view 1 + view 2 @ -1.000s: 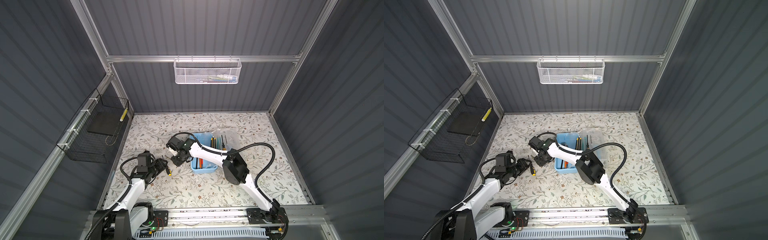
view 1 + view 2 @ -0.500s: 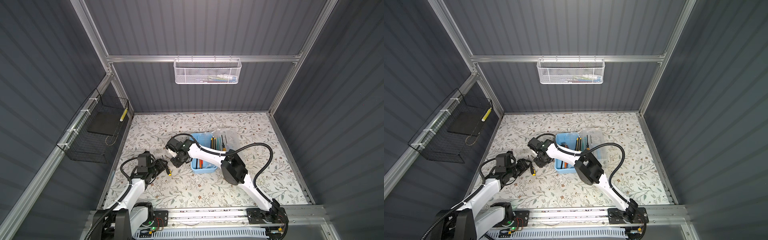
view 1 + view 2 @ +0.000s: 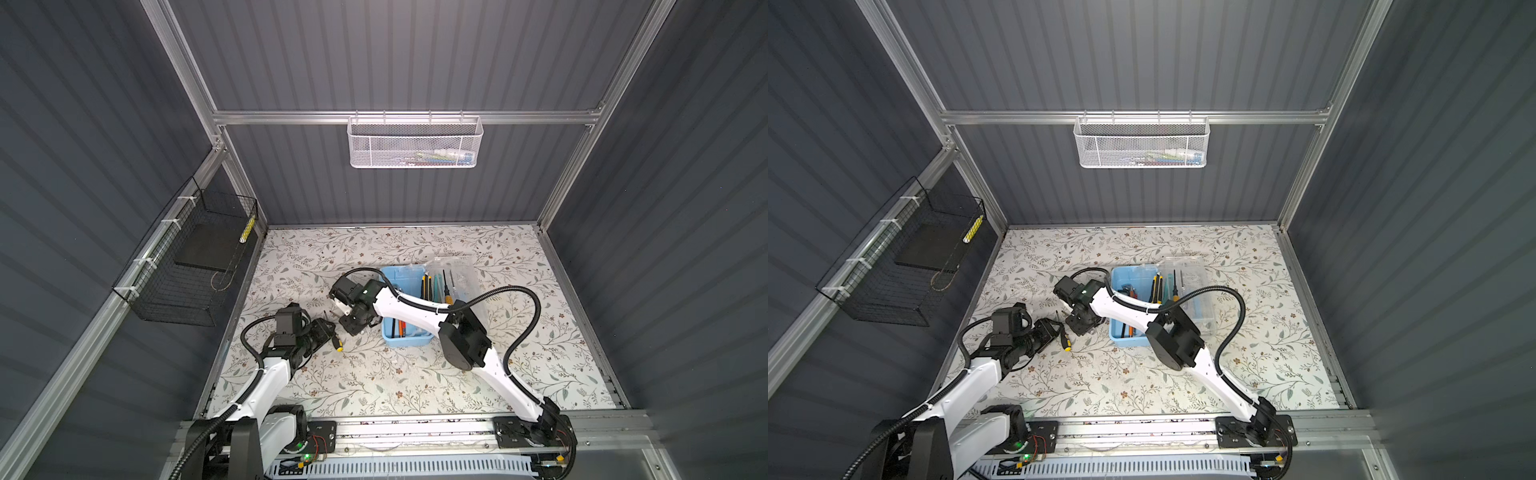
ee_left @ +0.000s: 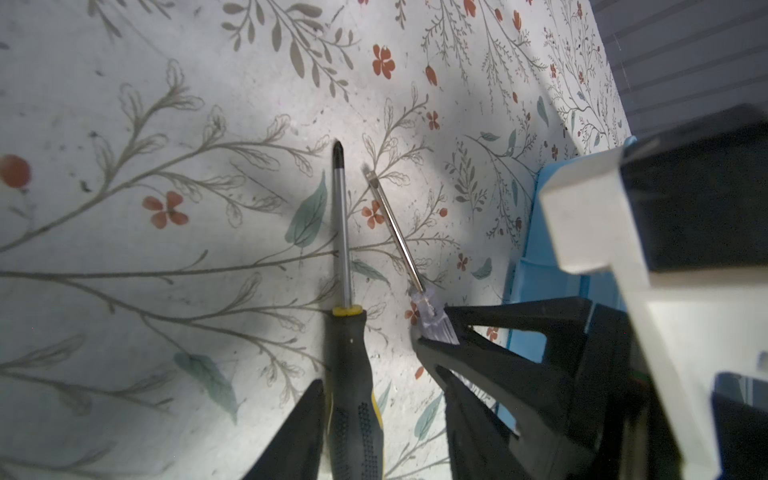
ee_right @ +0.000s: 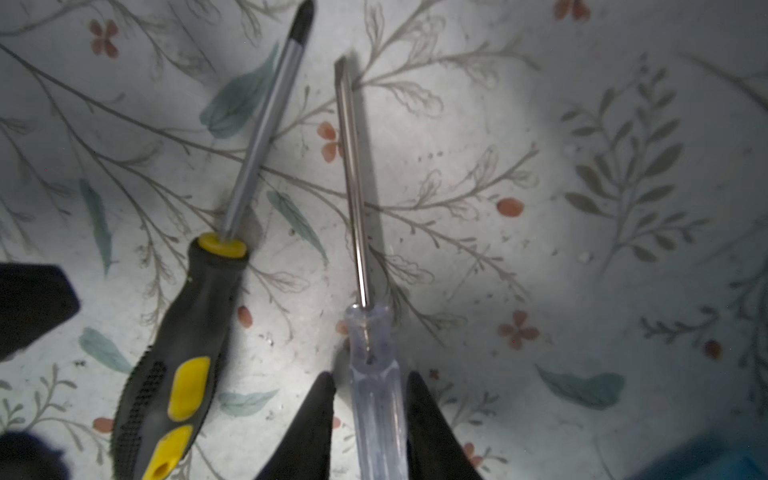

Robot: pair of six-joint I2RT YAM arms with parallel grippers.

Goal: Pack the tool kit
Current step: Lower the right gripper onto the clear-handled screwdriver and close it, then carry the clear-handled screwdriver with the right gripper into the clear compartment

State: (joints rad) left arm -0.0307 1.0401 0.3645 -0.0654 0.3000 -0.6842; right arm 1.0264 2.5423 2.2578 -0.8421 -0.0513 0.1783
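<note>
Right gripper sits low over the tabletop, and I see its two black fingers standing either side of the handle of the clear-handled screwdriver. They are apart. A thin strip of tabletop shows between one finger and the handle, so I do not call it a clamp. That screwdriver lies flat, its flat blade pointing away from the right gripper.

Just beside it is the left gripper, which I also read as apart. The yellow-black screwdriver lies flat between its fingers, with the handle against one finger and clear of the other. The two shafts lie side by side without touching, drawing closer toward their tips.

In both top views the two grippers meet on the left half of the tabletop, just left of the light-blue box. The box stands open near the middle, with its clear lid folded out flat on the side away from the grippers. My right arm reaches across the box to get there.

Inside the box I can make out yellow-and-black utility knives toward the far end and a few orange and black tools near the front wall. They are too small for me to name.

On the back wall hangs the white mesh basket, and on the left wall the black wire basket. Both are well apart from the grippers.
</note>
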